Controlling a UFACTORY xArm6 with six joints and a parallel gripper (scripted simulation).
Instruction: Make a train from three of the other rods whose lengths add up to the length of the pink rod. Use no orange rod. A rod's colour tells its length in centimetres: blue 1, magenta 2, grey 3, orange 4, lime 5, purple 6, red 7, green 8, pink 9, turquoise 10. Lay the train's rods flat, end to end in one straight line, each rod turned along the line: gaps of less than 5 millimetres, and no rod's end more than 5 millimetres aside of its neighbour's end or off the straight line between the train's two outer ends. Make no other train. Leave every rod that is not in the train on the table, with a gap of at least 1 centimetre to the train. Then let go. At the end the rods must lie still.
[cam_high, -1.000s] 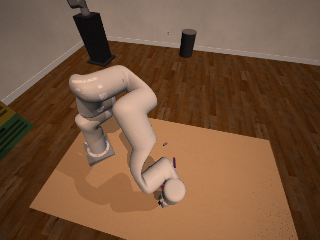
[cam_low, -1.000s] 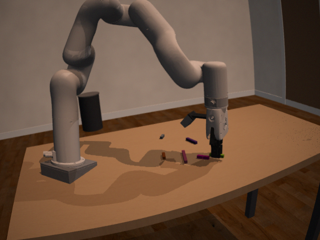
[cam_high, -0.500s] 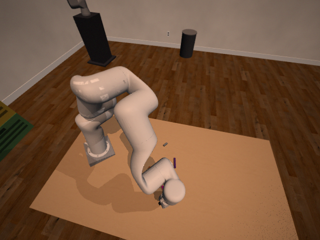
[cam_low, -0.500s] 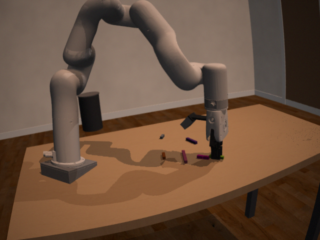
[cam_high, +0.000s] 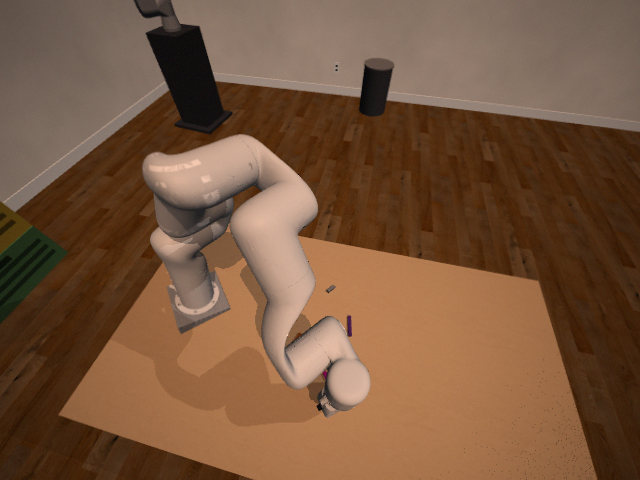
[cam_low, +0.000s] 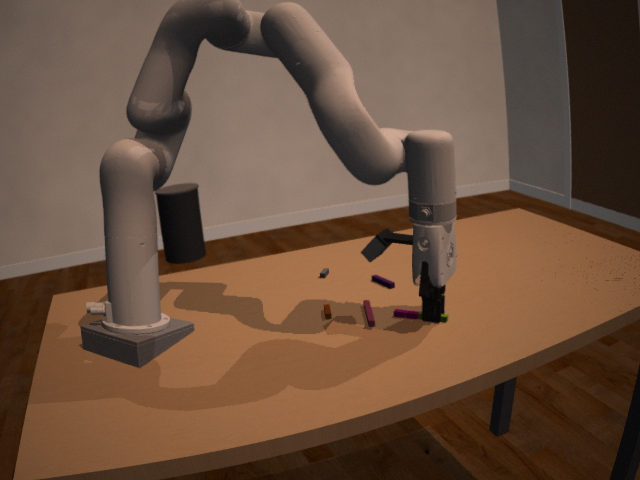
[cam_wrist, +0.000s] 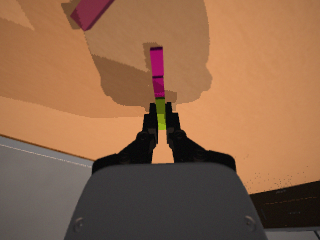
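End effector (cam_high: 326, 408) (cam_low: 434, 316) (cam_wrist: 161, 111) clamped on one lime rod (cam_low: 444, 318) (cam_wrist: 161, 120); two magenta rods (cam_high: 325, 374) (cam_low: 401, 313) (cam_wrist: 157, 62) apparently in line.

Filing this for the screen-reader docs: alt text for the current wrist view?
A closed gripper grips a lime rod lined up with two magenta rods end to end on the table. Part of a pink rod lies off to the upper left.

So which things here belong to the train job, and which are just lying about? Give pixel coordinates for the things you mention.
Part of the job:
- two magenta rods (cam_high: 325, 374) (cam_low: 400, 313) (cam_wrist: 157, 62)
- lime rod (cam_low: 445, 317) (cam_wrist: 160, 121)
- pink rod (cam_low: 368, 313) (cam_wrist: 92, 12), as the length to match

Just lying about:
- grey rod (cam_high: 330, 288) (cam_low: 324, 272)
- purple rod (cam_high: 349, 326) (cam_low: 383, 281)
- orange rod (cam_high: 298, 335) (cam_low: 327, 311), barred from the train
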